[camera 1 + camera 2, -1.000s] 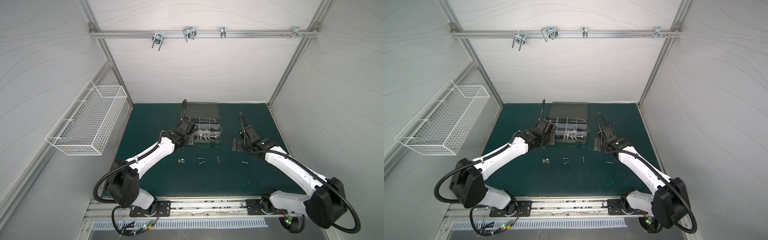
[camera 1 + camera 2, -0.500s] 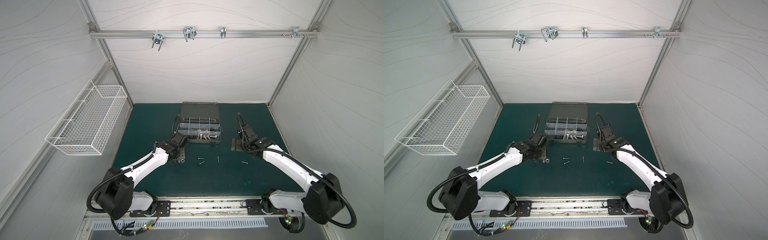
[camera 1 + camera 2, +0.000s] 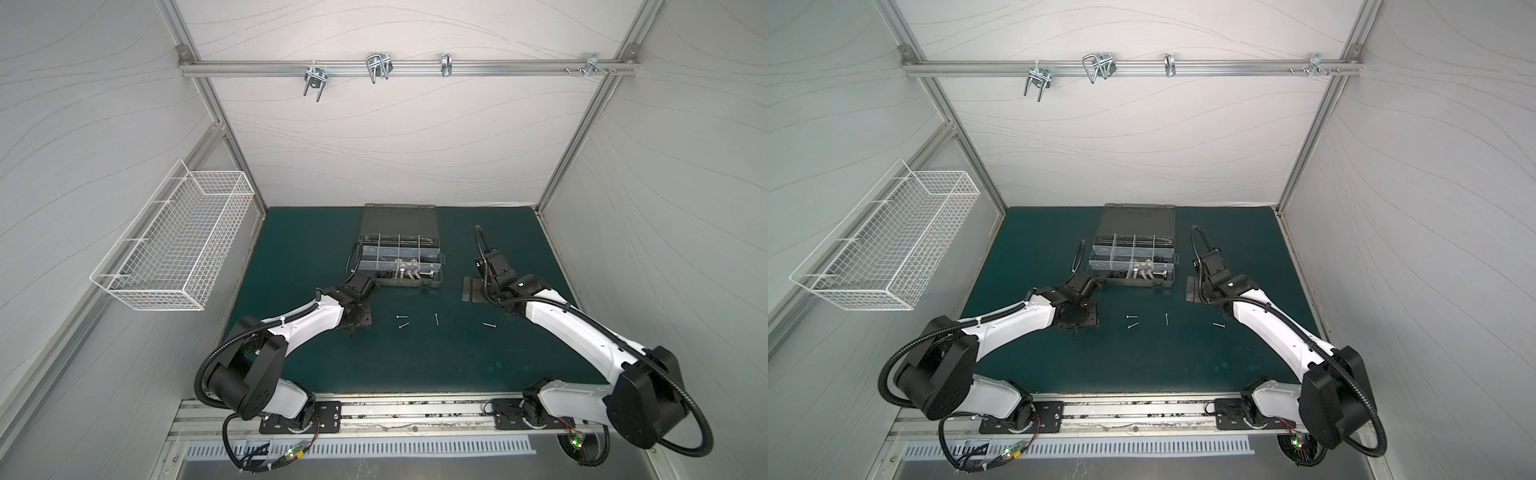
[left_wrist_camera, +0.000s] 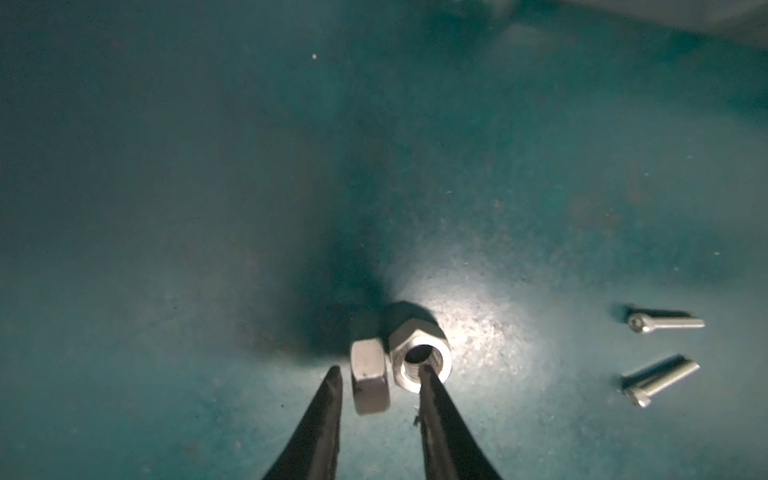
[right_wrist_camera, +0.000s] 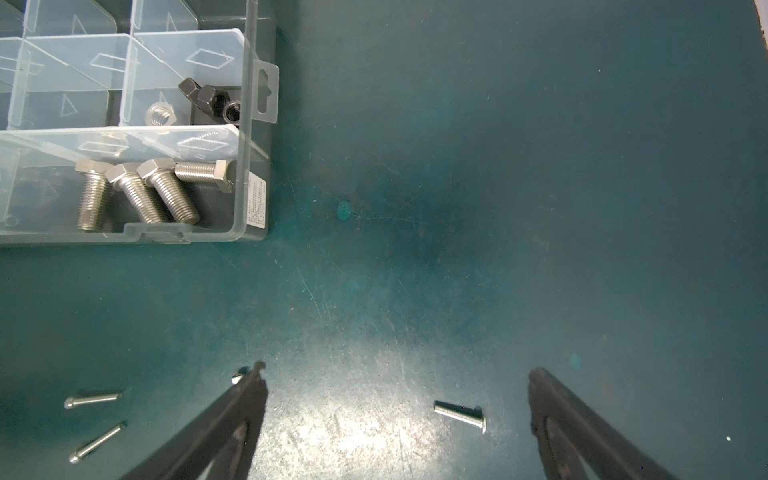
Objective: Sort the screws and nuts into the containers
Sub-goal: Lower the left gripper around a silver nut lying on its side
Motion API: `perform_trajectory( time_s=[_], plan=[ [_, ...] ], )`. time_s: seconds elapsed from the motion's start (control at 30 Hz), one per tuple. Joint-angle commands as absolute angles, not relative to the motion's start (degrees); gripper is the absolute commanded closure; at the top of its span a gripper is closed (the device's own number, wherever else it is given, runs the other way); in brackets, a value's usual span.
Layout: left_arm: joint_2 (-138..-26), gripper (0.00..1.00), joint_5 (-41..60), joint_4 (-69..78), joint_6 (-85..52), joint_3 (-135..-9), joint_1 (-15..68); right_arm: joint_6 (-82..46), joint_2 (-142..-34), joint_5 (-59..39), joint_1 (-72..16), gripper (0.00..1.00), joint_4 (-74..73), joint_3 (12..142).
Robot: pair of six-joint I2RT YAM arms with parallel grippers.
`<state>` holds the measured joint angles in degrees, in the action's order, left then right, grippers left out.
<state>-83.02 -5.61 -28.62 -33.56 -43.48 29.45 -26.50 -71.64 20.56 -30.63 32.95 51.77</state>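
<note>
- The left gripper (image 4: 379,369) was low over the green mat (image 4: 208,166), its two dark fingers partly spread to either side of an upright nut (image 4: 370,376). A sliver of mat showed at each side of that nut, so nothing was pinched yet.
- That nut stood on edge, which gave the fingers two flat faces to press on and likely made it the easier pick.
- A flat nut (image 4: 422,357) lay touching the upright one. One fingertip overlapped its threaded hole in the left wrist view, so a squeeze could nudge or drag it along.
- The right gripper (image 5: 397,369) hung with its fingers spread wide over a thin screw (image 5: 459,415), which lay loose on the mat between them. It looked set for that pick and held nothing.
- Three more thin screws (image 3: 402,321) lay on the mat, two of them close together, in front of the organizer case (image 3: 400,218).
- In the case, four hex bolts (image 5: 137,195) shared the corner compartment, while black nuts (image 5: 212,102) and a silver nut (image 5: 161,115) lay in the one behind it. The two loose nuts would probably go there too.
</note>
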Motion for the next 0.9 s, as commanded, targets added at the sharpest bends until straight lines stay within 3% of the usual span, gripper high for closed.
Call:
perform_trajectory(
  time_s=[0.0, 0.2, 0.5, 0.87],
  plan=[
    [-83.58, 0.7, -4.75, -26.64, -34.43, -43.25, 28.53, -26.2, -71.81, 21.19, -30.19, 0.01, 32.96, 51.72],
    [-84.75, 0.71, -3.98, -25.41, -34.45, -42.45, 27.6, -26.62, -72.3, 20.93, -30.21, 0.01, 32.98, 51.77],
    [-86.71, 0.85, -3.25, -24.76, -34.1, -42.76, 27.0, -26.65, -72.42, 21.16, -30.23, 0.01, 33.34, 52.04],
    [-82.91, 0.93, -4.61, -28.63, -33.84, -44.08, 27.04, -26.55, -72.51, 21.43, -30.16, 0.01, 33.39, 52.03]
  ],
)
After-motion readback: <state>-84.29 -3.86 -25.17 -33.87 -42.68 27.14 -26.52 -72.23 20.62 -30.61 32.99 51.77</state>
